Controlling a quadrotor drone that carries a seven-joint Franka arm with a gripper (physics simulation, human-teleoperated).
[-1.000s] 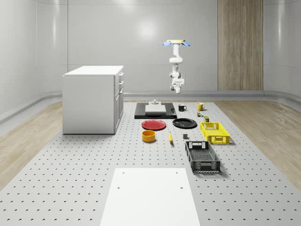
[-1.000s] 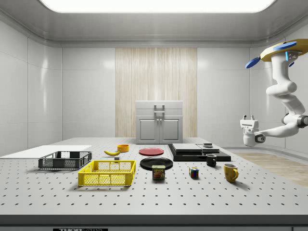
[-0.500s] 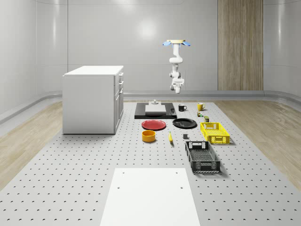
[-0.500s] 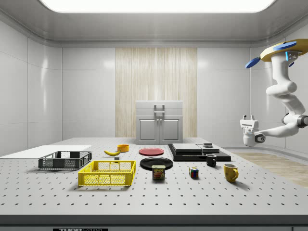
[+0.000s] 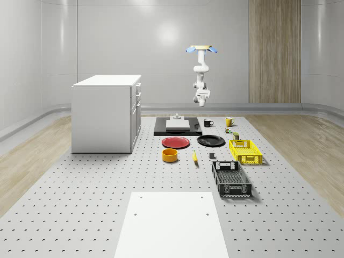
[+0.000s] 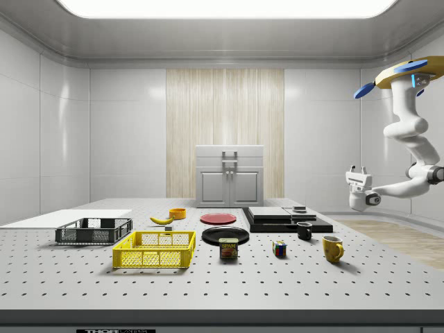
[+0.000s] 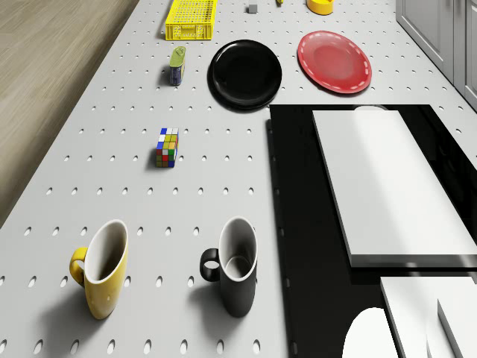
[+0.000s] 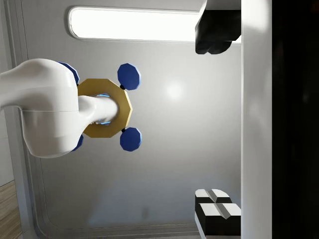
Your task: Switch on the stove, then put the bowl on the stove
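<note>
The black stove [image 5: 177, 129] lies on the table in front of the cabinet, with a white slab [image 7: 384, 186] on top; it also appears in the side view [image 6: 281, 220] and the drone view [image 7: 298, 224]. The orange bowl [image 5: 170, 155] stands nearer the camera, beside the banana [image 5: 194, 156]; the same bowl [image 6: 177, 213] [image 7: 322, 6] sits well away from the stove. The drone [image 5: 201, 49] [image 6: 406, 73] hovers high beyond the stove's far end. My gripper [image 5: 200, 94] [image 6: 358, 168] [image 8: 217, 124] hangs in the air beside the stove, pointing upward, open and holding nothing.
A red plate [image 5: 176, 142], a black plate [image 5: 211, 141], a black mug [image 7: 232, 277], a yellow mug [image 7: 103, 277], a puzzle cube [image 7: 167, 147] and a can [image 7: 177, 66] sit near the stove. A yellow basket [image 5: 245, 151], a black basket [image 5: 231, 178] and the white cabinet [image 5: 107, 113] stand around.
The gripper has crept slightly upward and towards the stove. The drone holds its place and nothing on the table has moved.
</note>
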